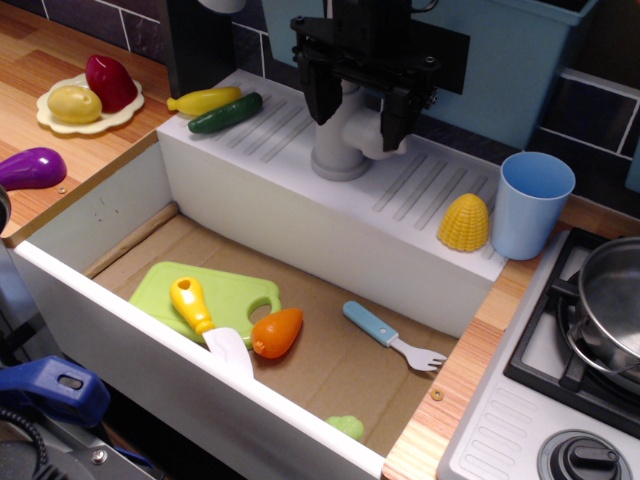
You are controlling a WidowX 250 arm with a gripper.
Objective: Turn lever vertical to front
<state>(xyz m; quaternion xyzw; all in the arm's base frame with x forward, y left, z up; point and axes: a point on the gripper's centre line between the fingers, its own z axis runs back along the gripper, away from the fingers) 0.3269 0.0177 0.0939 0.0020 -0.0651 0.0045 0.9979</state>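
Note:
The grey toy tap [340,152] stands on the white ribbed back ledge of the sink. Its rounded side stub [368,138] points right and to the front. My black gripper [358,130] hangs right over the tap, open, with one finger [323,98] over the tap body and the other finger [393,122] over the stub. The lever itself is hidden behind the gripper and its right finger. The spout pipe is also covered by the gripper body.
A yellow squash [203,100] and a green cucumber [226,113] lie on the ledge at left, with a corn piece [465,222] and a blue cup [534,203] at right. The sink basin [100,215] holds a green board, a spatula, an orange toy and a fork. A stove with a pot [610,300] is at right.

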